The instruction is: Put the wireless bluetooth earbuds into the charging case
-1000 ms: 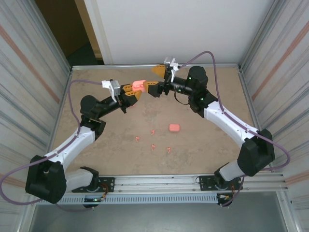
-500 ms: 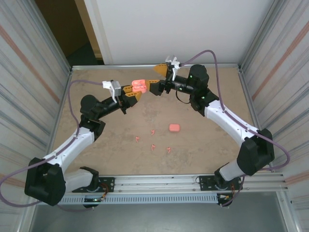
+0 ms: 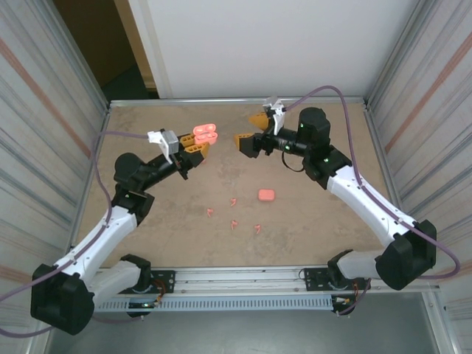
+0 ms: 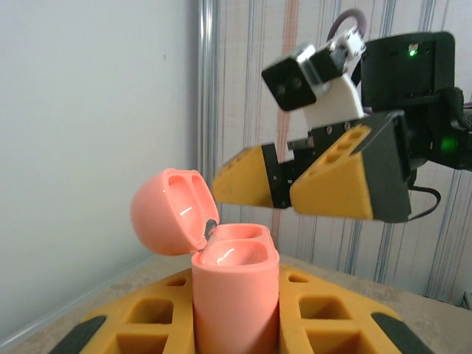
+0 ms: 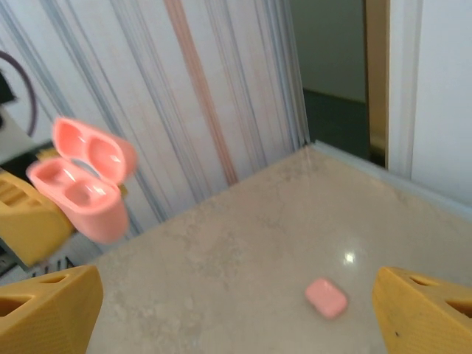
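Left hand [image 3: 196, 147]: closed on the open case [image 3: 205, 134], clamped around the lower body, held up above the far part of the desk [image 3: 317, 221].
Open case: lid [image 4: 173, 210] swung back on its hinge, both wells showing and empty, mouth facing up.
Right hand [image 3: 249, 130]: fingers spread wide, nothing between them; level with the open case, just beside it, a clear gap between the two.
Earbuds [image 3: 234, 224]: four small pink pieces counted loose on the desk, in a cluster between the arms, well apart from the open case and closer to the arm bases than either hand.
Key relation: earbuds lie below and nearward of both hands, about equally far from each; my judgement is that the free right hand has to drop and come back toward the bases to reach them.
Earbud long axis: stems too small to read.
Second case [image 3: 266, 195]: closed, flat on the desk, just right of the cluster, nearer the right arm.
Writing or brands: none legible on cases, hands or arms.
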{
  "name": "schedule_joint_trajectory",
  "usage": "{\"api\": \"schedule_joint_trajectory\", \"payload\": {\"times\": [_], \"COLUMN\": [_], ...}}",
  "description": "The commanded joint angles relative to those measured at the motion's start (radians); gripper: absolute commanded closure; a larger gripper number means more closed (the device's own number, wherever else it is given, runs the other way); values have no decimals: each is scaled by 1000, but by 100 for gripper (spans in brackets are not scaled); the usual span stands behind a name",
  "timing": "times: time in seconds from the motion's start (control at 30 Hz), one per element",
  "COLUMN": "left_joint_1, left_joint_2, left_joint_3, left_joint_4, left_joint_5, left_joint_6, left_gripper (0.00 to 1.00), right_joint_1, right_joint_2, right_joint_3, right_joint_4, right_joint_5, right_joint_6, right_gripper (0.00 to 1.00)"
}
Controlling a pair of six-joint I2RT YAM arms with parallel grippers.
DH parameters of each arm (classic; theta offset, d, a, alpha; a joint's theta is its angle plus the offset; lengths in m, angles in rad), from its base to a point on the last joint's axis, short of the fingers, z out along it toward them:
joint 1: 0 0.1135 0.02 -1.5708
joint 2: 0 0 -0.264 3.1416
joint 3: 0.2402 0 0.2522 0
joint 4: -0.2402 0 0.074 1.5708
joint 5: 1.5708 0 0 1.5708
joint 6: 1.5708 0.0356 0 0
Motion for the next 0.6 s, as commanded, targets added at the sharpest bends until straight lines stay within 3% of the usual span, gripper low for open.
{"api": "schedule_joint_trajectory", "payload": {"times": [0.0,0.23,0.57], "left_joint_1": [-4,-4,-4], "left_joint_2": [-55,-131,-199], "left_joint_3": [-12,-31,-40], "left_joint_4": [-9,-37,-87], "left_joint_5": [-27,-36,-32], "left_joint_6": [40,43,34], "left_gripper": [100,100,100], "right_joint_1": [-7,-2,72], "right_joint_2": [-16,64,209], "right_joint_3": [-17,10,4], "right_joint_4": [-147,-330,-382], "right_joint_5": [35,23,24], "right_joint_6": [11,52,52], "right_gripper": [9,20,30]}}
